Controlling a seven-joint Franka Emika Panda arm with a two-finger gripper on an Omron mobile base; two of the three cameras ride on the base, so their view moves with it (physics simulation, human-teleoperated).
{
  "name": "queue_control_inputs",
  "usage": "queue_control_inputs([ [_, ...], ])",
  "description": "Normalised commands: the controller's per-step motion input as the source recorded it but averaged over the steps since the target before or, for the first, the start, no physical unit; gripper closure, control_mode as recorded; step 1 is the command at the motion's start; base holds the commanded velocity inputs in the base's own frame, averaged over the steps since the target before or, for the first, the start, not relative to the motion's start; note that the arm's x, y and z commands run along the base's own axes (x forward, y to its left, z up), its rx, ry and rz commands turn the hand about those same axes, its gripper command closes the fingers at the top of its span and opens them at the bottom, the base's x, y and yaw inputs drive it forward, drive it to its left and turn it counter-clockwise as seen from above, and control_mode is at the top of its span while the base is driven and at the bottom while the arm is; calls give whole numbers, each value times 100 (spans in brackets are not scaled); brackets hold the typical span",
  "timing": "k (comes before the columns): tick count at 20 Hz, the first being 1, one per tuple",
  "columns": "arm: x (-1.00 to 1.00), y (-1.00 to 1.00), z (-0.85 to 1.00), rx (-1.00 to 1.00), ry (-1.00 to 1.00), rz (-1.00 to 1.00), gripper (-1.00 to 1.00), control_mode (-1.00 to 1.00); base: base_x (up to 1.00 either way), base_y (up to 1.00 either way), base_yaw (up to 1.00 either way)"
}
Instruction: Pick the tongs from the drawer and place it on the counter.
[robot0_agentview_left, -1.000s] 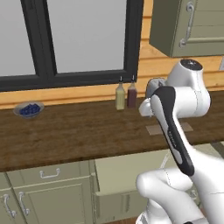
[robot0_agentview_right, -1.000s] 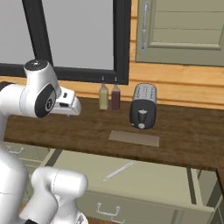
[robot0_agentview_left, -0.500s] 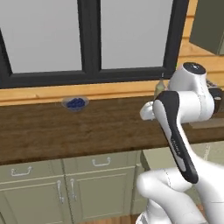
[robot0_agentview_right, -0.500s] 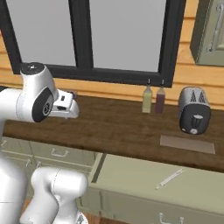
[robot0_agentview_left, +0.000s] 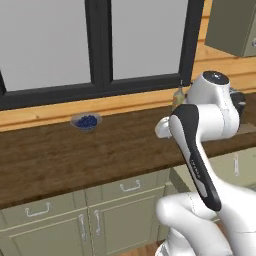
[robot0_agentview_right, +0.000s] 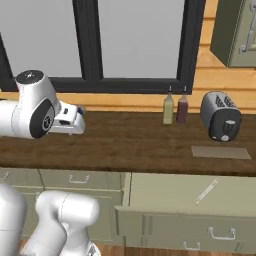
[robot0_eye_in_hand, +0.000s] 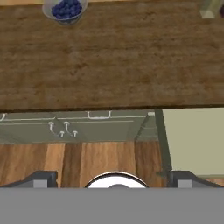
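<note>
Tongs (robot0_agentview_right: 206, 191) lie loose on the pale floor of the open drawer (robot0_agentview_right: 165, 191), slanting toward its far right corner, below the counter (robot0_agentview_right: 130, 145) edge and just in front of the flat tan mat (robot0_agentview_right: 220, 152) that sits on the wood. Nothing has been grasped, so by my reading the task is at its approach step, with the pick not yet begun. The gripper (robot0_agentview_right: 76, 119) hangs over the floor in front of the counter well to the left of the drawer, at about the height of the window ledge, held out from the big white wrist joint on a folded arm. In the hand view the fingers (robot0_eye_in_hand: 41, 178) stand spread wide, one at each lower corner with nothing between them, and the camera looks down past the counter edge to the cabinet fronts and floor; the drawer's left wall and pale inside show at the right of that view, and the bowl of blueberries (robot0_eye_in_hand: 65, 8) at its top. The next move, as I judge it, calls for carrying the hand rightward over the drawer, turning the fingers across the thin utensil, then lowering.
</note>
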Motion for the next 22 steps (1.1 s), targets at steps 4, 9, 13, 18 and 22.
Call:
queue_control_inputs([
  [4,-3,0,0,0,2,-14,-100,-100,-16,-1,-43],
  [9,-82,-45,0,13,0,-51,-100,-100,0,0,0],
  [13,-100,-95,0,16,0,-39,-100,-100,0,0,0],
  [18,-100,-100,-13,11,0,-25,-100,-100,0,0,0],
  [22,-91,-100,-24,16,1,-23,-100,-100,0,0,0],
])
